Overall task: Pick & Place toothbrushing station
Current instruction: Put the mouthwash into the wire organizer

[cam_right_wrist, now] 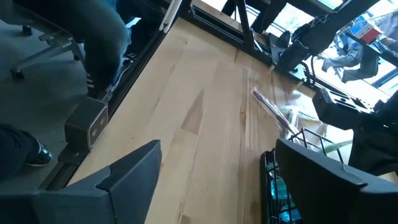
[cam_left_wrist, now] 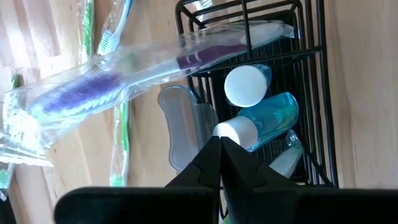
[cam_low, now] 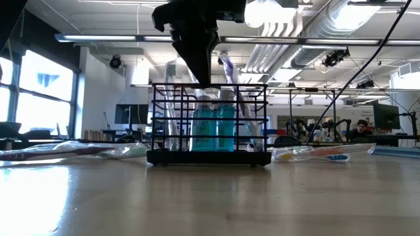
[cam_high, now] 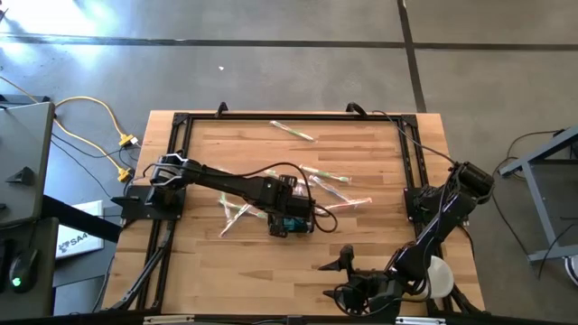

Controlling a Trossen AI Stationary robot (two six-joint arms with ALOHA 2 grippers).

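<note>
Mid-frame from above, the left gripper (cam_high: 291, 209) hangs pinched closed over the black caddy (cam_high: 294, 219); the right gripper (cam_high: 341, 278) waits lower right, fingers spread.

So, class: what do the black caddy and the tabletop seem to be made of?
Caddy: likely metal wire with a black coating, judging by its thin, straight, see-through bars. Tabletop: wood, apparently jointed planks with a smooth finish; pale grain strips show.

Bright ceiling lights (cam_low: 275, 13) glare; tabletop (cam_low: 197, 196) foreground blurred
</note>
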